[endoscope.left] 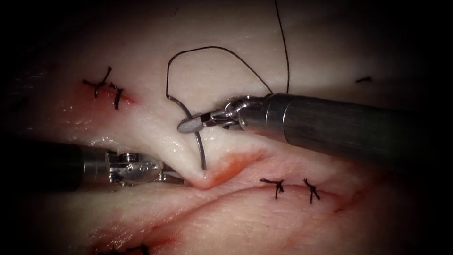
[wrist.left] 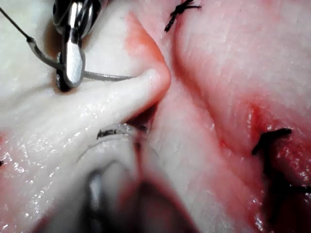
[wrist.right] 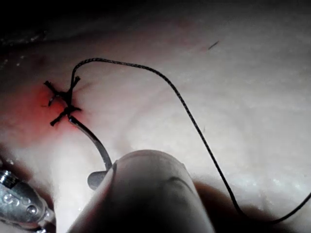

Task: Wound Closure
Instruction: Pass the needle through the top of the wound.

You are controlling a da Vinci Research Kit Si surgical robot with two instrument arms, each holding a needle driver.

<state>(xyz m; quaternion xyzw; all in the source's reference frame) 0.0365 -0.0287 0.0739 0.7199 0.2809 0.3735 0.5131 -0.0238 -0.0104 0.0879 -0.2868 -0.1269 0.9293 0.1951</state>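
Meanwhile, needle gripped mid-curve, its tip sunk in a lifted wound edge.
The right arm's steel needle driver (endoscope.left: pixel 191 125) has its fingers pinched on the thin curved grey needle (endoscope.left: pixel 200 146) near mid-curve, tip buried in the pale, wet pork tissue (endoscope.left: pixel 155 118) left of the cut. The left arm's tool (endoscope.left: pixel 177 178) grips that raised edge, apparently steadying it. Black thread (endoscope.left: pixel 212 49) loops behind.

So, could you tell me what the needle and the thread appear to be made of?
Needle: looks like polished grey metal, a thin curve with a dull glint, gripped near mid-curve by the right pincer, its tip in the tissue. Thread: a dark matte strand, seemingly braided, lying in a limp loop. The left pincer holds the tissue's edge.
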